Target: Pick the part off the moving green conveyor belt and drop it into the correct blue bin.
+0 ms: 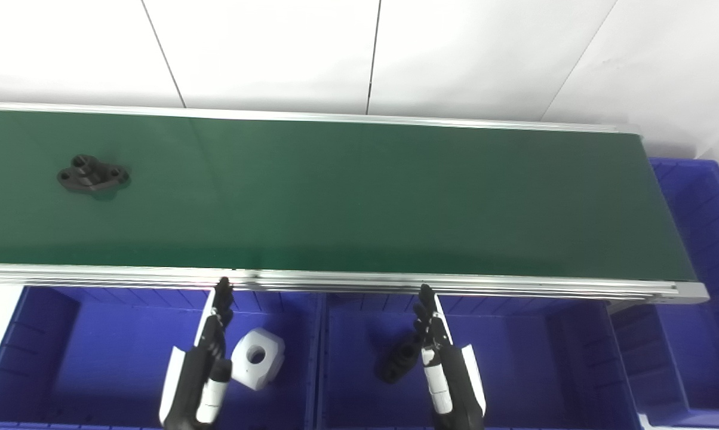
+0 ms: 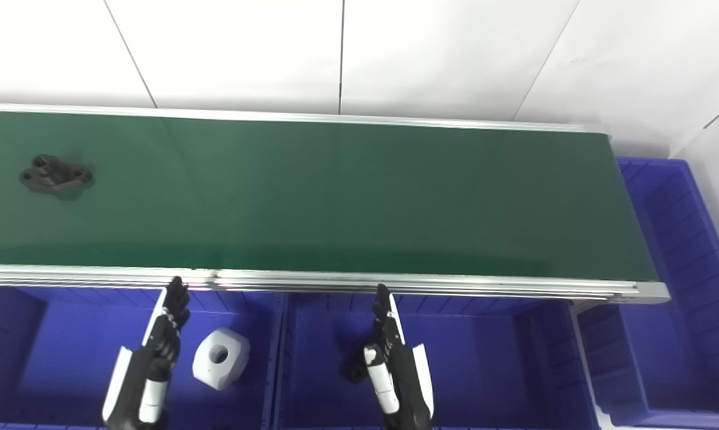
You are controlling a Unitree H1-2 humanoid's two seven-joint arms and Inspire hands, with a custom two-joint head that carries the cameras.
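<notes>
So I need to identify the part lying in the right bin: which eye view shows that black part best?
The left eye view. There the black part lies mostly exposed in the right blue bin, just left of the right hand. In the right eye view the same hand covers most of it, leaving only a dark edge.

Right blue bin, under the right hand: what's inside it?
One black part lies in the right blue bin, partly covered by the right hand. The floor beneath that hand and arm is hidden.
</notes>
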